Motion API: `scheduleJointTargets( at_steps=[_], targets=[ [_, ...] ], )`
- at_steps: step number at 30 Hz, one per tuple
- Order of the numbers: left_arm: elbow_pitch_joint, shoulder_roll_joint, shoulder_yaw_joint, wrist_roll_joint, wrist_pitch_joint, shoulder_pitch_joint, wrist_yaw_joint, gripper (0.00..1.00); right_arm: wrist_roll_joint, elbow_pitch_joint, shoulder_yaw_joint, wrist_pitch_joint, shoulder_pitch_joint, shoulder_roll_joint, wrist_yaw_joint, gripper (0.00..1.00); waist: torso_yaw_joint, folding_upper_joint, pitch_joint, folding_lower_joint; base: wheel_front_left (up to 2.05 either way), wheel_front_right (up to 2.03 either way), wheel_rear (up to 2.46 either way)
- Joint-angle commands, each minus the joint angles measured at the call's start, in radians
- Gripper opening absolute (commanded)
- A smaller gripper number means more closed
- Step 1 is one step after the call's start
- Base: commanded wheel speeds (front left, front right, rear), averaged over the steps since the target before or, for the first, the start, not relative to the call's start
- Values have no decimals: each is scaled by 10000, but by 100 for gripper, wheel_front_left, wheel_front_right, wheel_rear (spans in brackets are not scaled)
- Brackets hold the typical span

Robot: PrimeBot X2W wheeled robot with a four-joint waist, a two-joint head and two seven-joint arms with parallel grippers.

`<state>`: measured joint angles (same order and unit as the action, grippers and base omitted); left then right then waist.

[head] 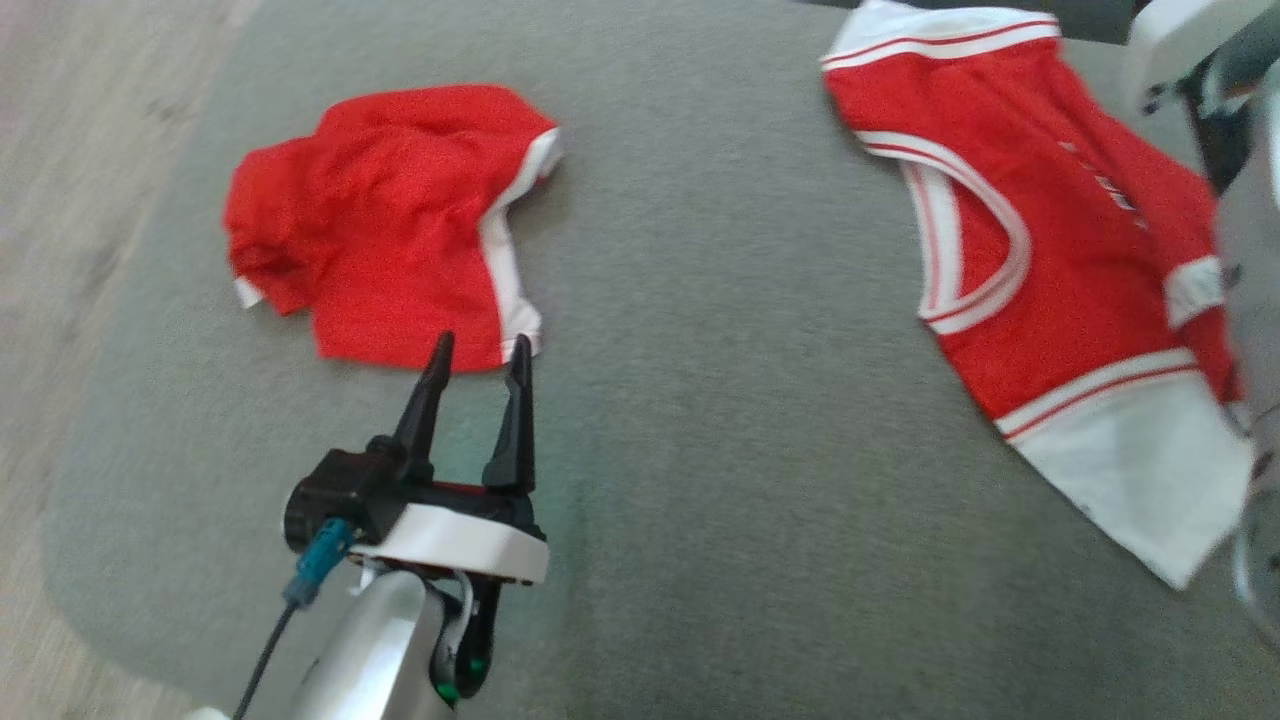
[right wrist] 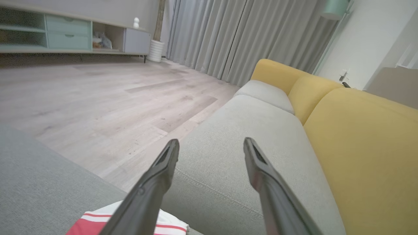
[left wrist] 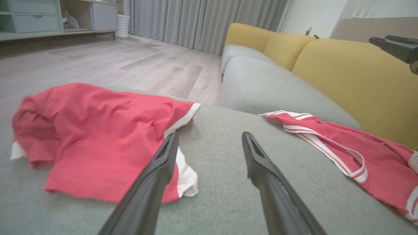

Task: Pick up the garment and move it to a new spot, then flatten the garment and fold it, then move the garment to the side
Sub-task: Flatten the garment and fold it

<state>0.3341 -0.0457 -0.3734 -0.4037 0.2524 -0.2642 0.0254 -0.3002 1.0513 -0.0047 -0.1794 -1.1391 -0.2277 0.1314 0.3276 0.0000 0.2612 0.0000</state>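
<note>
Left gripper, fingers spread, points at crumpled red shorts; right gripper, likewise parted and empty, hangs over the laid-out red jersey, which probably needs flattening next.

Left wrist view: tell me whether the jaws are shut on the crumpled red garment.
No: the left gripper has its jaws wide apart over the grey cushion, and the crumpled red garment lies loose beside them.

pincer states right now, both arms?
Left pincer: open, holding nothing, tips by the crumpled red fabric garment with white trim.
Right pincer: open, holding nothing.
</note>
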Motion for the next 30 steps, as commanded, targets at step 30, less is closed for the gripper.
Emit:
scheduleJointTargets(
  at_steps=[30],
  targets=[
    [-468, -45, 1753, 862, 93, 1499, -22, 100, 3292, -8680, 260, -823, 10681, 1773, -7, 100, -3441, 0, -2311, 0, 0, 0, 0]
  ],
)
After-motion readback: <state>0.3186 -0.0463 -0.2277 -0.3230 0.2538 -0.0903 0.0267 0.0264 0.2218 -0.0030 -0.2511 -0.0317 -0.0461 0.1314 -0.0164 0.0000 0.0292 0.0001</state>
